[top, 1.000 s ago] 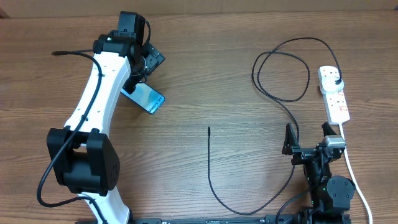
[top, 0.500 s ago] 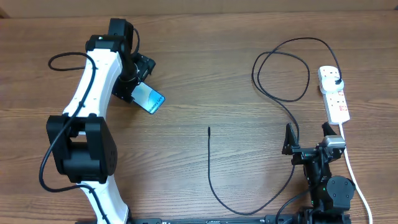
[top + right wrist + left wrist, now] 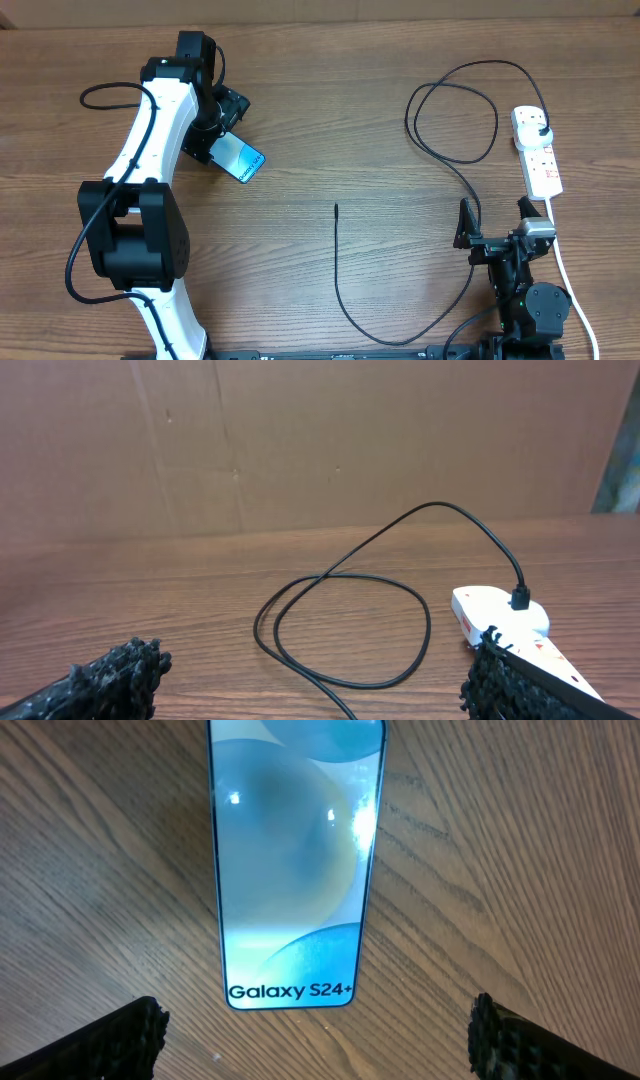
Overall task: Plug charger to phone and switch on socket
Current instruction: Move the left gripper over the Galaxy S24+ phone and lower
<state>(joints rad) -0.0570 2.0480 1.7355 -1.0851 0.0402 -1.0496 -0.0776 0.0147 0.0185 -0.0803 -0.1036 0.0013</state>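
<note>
My left claw [image 3: 320, 1045] hangs spread wide above the wooden table [image 3: 500, 870]. The phone [image 3: 293, 870] lies flat just ahead of the gap, touching neither finger, its Galaxy S24+ end nearest me.

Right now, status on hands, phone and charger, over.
Left hand open over Galaxy S24+ phone, not gripping. Right hand open, empty. Charger cable plugged into power strip, connector tip loose on table, apart from phone. Nothing blocking.

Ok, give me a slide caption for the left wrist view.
Left jaws open wide either side of the phone, which lies screen-up on the wooden table, neither touching it.
</note>
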